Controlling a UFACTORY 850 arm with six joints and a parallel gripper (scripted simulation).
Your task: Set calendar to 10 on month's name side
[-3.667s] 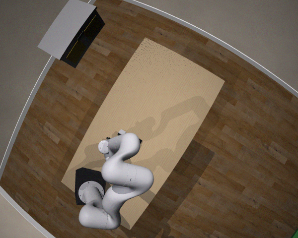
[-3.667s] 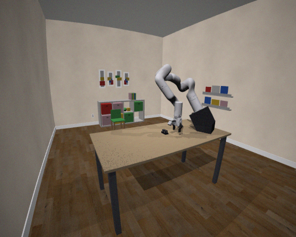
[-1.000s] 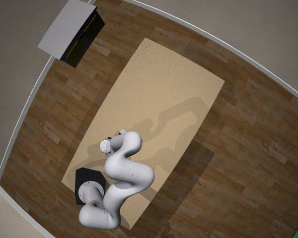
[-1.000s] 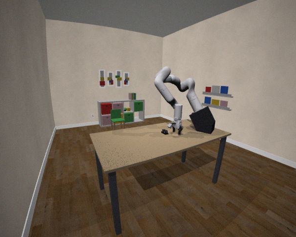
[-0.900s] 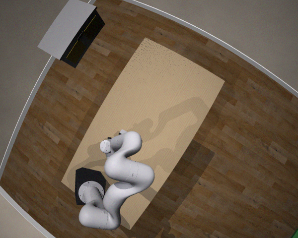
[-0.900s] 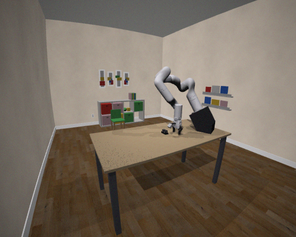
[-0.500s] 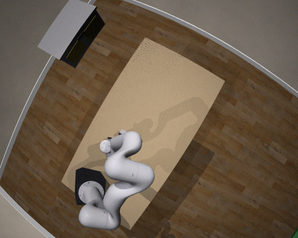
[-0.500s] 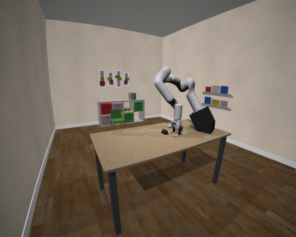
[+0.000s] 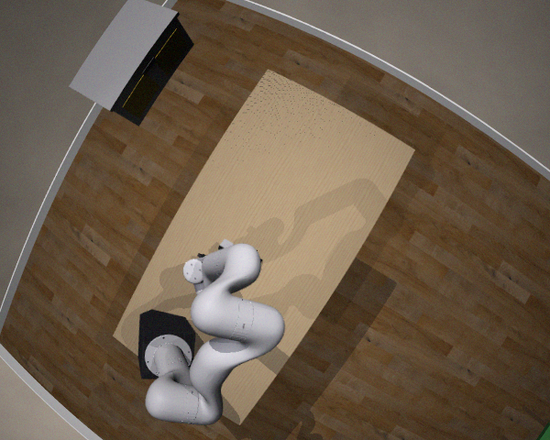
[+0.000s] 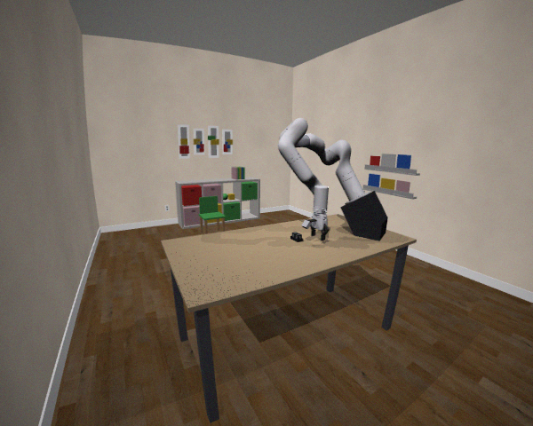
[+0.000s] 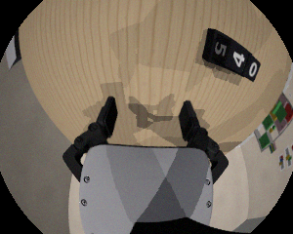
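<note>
The calendar [image 11: 232, 57] is a small black tray with black cubes; in the wrist view it lies on the table at the upper right and white marks reading 5, 4 and 0 show along it. In the exterior view the calendar [image 10: 297, 236] is a small dark block on the table, just left of my gripper [image 10: 319, 236]. My gripper [image 11: 148, 106] is open and empty, fingers pointing down close above the bare table, apart from the calendar. In the overhead view the arm [image 9: 227, 293] hides the calendar.
The arm's black base block [image 10: 364, 215] stands at the table's far right corner. A shelf unit [image 10: 217, 201] and a green chair [image 10: 210, 211] stand by the back wall, away from the table.
</note>
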